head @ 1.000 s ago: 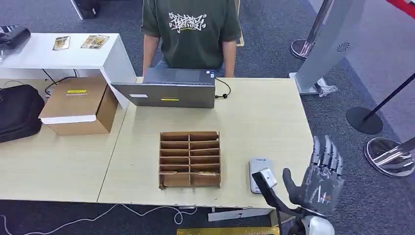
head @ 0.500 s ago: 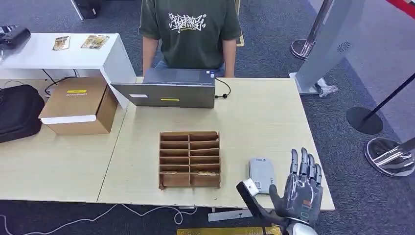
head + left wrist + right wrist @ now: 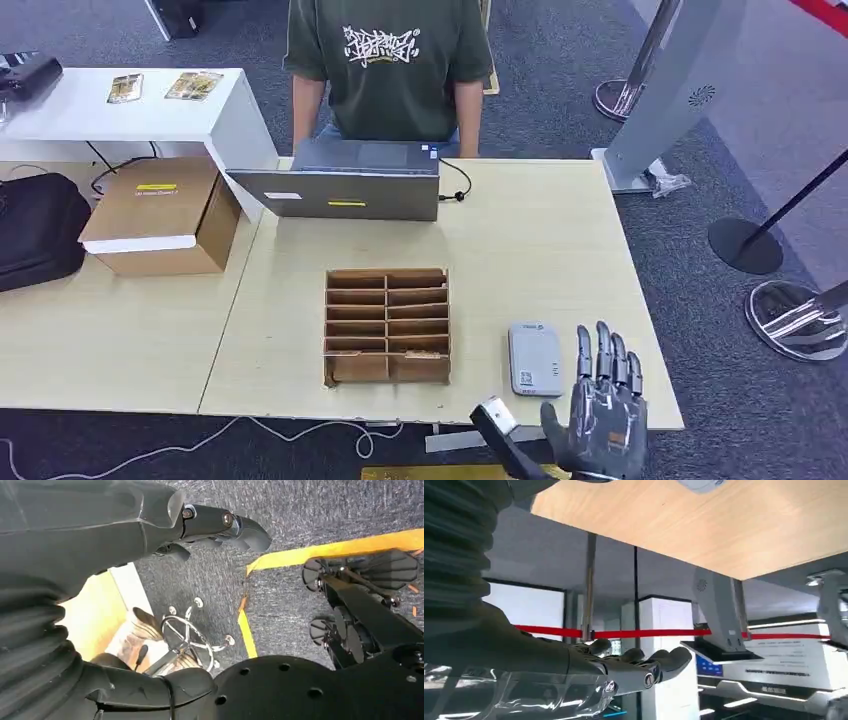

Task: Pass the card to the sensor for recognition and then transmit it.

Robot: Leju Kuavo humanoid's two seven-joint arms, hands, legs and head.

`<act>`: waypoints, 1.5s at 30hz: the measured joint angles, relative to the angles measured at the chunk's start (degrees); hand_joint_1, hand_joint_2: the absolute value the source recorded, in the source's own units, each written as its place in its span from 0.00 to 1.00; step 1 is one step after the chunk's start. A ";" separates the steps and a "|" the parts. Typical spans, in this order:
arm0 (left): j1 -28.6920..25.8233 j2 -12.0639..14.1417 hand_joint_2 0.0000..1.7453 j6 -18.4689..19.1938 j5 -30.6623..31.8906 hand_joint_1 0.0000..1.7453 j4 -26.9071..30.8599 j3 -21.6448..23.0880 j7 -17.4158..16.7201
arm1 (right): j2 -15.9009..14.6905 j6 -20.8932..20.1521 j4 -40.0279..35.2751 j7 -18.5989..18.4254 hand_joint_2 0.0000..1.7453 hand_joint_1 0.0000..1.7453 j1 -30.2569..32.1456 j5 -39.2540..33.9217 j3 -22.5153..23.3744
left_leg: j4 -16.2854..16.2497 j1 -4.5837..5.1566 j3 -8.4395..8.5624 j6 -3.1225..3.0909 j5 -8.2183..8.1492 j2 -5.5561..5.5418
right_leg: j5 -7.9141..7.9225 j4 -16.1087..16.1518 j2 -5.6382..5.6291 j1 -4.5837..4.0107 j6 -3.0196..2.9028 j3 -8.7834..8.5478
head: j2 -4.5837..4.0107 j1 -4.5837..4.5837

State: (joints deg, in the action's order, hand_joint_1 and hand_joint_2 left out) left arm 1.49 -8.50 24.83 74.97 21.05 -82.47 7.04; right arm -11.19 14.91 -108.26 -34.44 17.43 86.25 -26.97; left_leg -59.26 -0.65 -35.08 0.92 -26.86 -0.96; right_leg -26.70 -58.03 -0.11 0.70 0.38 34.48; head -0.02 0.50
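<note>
On the pale wood tabletop (image 3: 520, 240), a brown cardboard organizer (image 3: 387, 325) with two columns of slots stood near the front edge, and a grey sensor (image 3: 535, 358) lay flat just to its right, close to that edge. At the far side of the tabletop a grey laptop (image 3: 345, 182) faced a person in a dark green printed shirt (image 3: 389, 62) seated behind it. To the left, on an adjoining wooden surface, sat a closed cardboard box (image 3: 160, 215) and a black bag (image 3: 38, 228), with a white side table (image 3: 150, 115) beyond them carrying a few small packets. Grey carpet covered the floor, and stanchion bases (image 3: 795, 318) and a slanted silver kiosk (image 3: 680, 80) stood off to the right. Low at the front edge of the tabletop, the right hand (image 3: 598, 418) was held about level with its back to the camera, fingers extended straight and slightly apart, near the sensor but not touching it. A small white-faced piece, part of the wrist's camera mount, stood out by its thumb; the thumb was not pinching it. The right wrist view showed that hand's fingers (image 3: 644, 665) stretched out with nothing between them. The left hand (image 3: 150, 525) hung over the carpet, fingers loosely extended and holding nothing.
</note>
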 joint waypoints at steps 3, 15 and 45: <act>-0.09 -0.50 1.00 0.41 0.00 0.00 0.89 -0.79 0.00 | 2.21 1.84 0.37 6.51 1.00 0.00 0.85 0.00 0.28 | 0.00 -0.01 0.03 0.05 -0.03 0.03 | -0.02 0.00 -0.04 0.00 -0.02 0.00 | 0.00 -0.02; -0.09 -1.07 1.00 0.90 0.00 0.00 1.97 -2.27 -0.02 | 10.03 4.70 8.16 15.03 1.00 0.00 -1.37 0.00 1.86 | 0.01 0.00 0.05 0.05 -0.03 0.04 | -0.03 -0.01 -0.06 0.00 -0.03 -0.05 | 0.00 0.00; 0.34 -1.24 1.00 0.22 0.00 0.00 2.71 -2.27 -0.37 | 15.58 -5.55 16.41 20.23 1.00 0.00 -9.21 -0.31 3.19 | 0.01 0.00 0.12 0.03 -0.06 0.08 | -0.05 -0.01 -0.10 0.00 0.01 -0.10 | 0.00 -0.02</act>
State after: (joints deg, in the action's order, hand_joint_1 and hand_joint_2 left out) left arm 1.83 -9.75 25.05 74.97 23.76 -84.74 6.67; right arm 4.39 9.36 -91.84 -14.21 8.23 85.94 -23.78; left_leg -59.24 -0.66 -34.96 0.95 -26.92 -0.87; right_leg -26.76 -58.04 -0.21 0.70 0.38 34.38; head -0.02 0.48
